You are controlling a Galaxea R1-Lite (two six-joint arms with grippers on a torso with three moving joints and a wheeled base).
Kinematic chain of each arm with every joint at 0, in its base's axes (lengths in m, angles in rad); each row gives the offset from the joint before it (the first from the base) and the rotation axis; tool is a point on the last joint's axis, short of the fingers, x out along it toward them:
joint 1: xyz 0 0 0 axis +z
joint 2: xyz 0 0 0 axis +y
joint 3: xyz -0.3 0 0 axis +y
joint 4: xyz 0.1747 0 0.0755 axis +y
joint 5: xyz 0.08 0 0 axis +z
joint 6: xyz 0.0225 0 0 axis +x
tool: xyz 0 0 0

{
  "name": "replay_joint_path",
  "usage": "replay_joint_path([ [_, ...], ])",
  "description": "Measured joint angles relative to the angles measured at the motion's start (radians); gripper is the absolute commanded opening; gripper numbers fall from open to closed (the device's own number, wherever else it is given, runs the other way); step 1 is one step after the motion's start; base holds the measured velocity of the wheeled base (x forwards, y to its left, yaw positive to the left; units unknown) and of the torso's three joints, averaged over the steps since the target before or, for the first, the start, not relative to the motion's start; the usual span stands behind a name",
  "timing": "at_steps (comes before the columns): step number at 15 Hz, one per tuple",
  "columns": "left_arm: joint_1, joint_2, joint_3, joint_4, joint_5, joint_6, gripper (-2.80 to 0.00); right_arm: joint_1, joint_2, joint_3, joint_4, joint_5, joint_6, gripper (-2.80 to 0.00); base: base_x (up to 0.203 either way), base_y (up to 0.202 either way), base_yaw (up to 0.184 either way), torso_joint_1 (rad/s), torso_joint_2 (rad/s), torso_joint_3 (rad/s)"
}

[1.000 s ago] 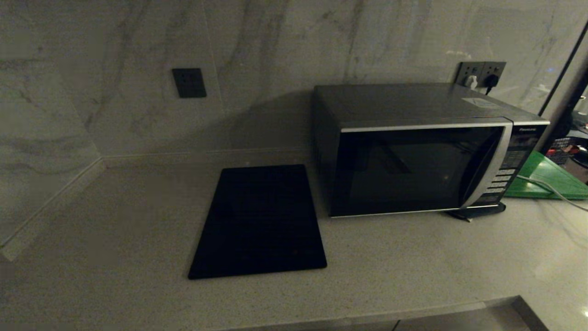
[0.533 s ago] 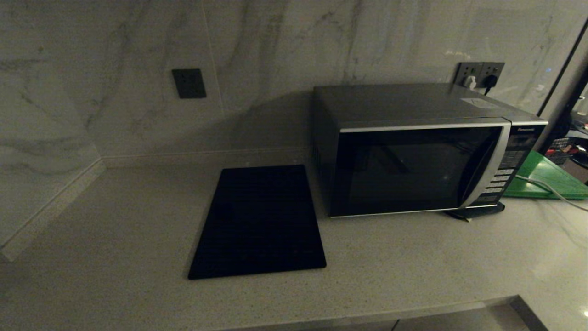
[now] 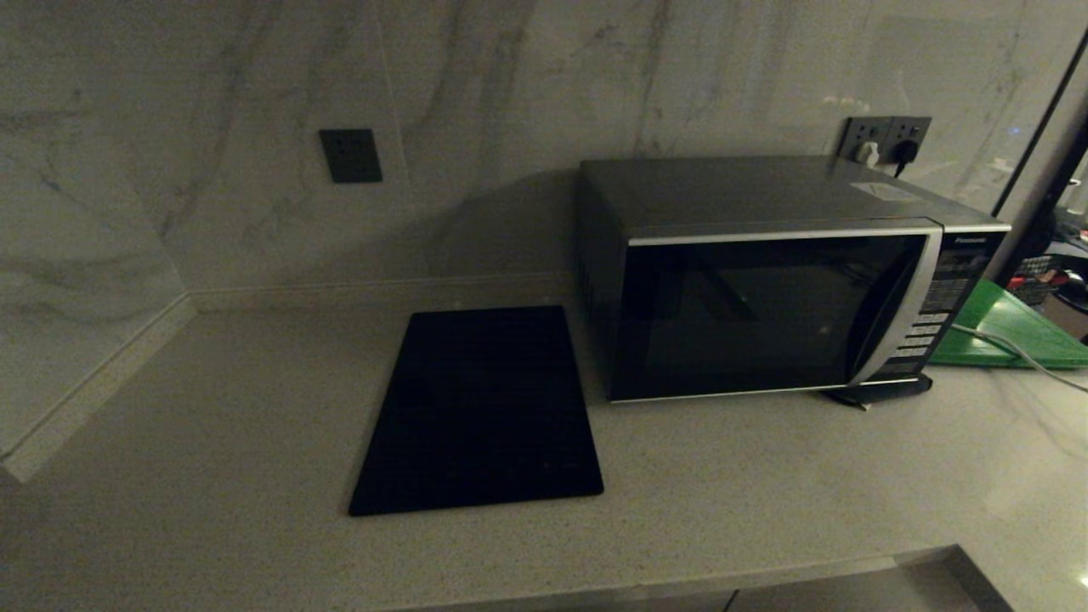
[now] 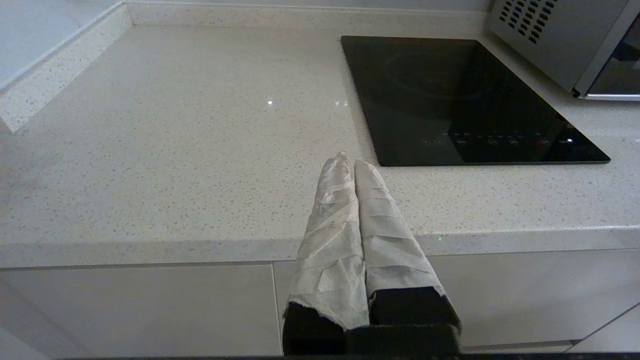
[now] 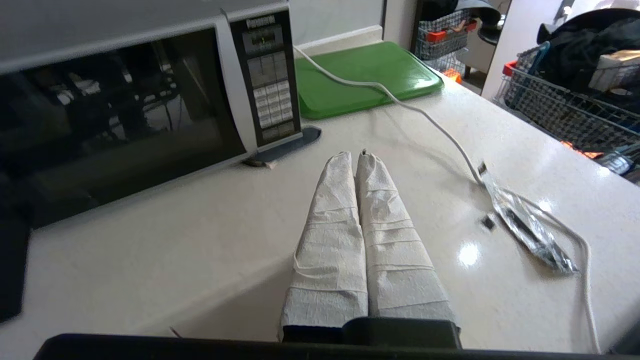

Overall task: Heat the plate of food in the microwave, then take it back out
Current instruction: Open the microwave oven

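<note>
Microwave (image 5: 125,100) door closed, near the right gripper (image 5: 359,154), jaws together

Microwave (image 3: 778,276) sits at the back right of the counter (image 3: 212,408), door shut, glass dark | black panel (image 3: 480,410) lies flat just left of it | green board (image 3: 1011,336) pokes out behind its right side, white cable (image 3: 1003,344) draped across | wall sockets (image 3: 884,136) above, two plugs in.

One microwave (image 3: 765,280) — one black panel (image 3: 480,412) — one green board (image 3: 1011,336)
</note>
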Motion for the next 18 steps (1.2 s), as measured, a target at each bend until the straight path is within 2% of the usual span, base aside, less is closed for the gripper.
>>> replay_joint_path([
  [2,0.000,0.000,0.000,0.000,0.000,0.000,-2.80,0.000,-0.077,0.050,0.008,0.000,-0.021,-2.80,0.000,0.000,0.000,0.000,0.00,0.000],
  [5,0.000,0.000,0.000,0.000,0.000,0.000,-2.80,0.000,-0.129,0.079,0.014,-0.003,0.030,-2.80,0.000,0.000,0.000,0.000,0.00,0.000],
  [8,0.000,0.000,0.000,0.000,0.000,0.000,-2.80,0.030,-0.150,0.101,0.016,-0.002,0.026,-2.80,0.000,0.000,0.000,0.000,0.00,0.000],
  [11,0.000,0.000,0.000,0.000,0.000,0.000,-2.80,0.090,-0.230,0.138,0.057,0.011,-0.084,-2.80,0.000,0.000,0.000,0.000,0.00,0.000],
  [12,0.000,0.000,0.000,-0.001,0.000,0.000,-2.80,0.096,-0.272,0.173,0.064,0.032,-0.112,-2.80,0.000,0.000,0.000,0.000,0.00,0.000],
  [14,0.000,0.000,0.000,-0.001,0.000,0.000,-2.80,0.099,-0.347,0.248,0.067,0.070,-0.119,-2.80,0.000,0.000,0.000,0.000,0.00,0.000],
  [18,0.000,0.000,0.000,0.000,0.000,0.000,-2.80,0.099,-0.419,0.367,0.021,0.175,-0.069,-2.80,0.000,0.000,0.000,0.000,0.00,0.000],
])
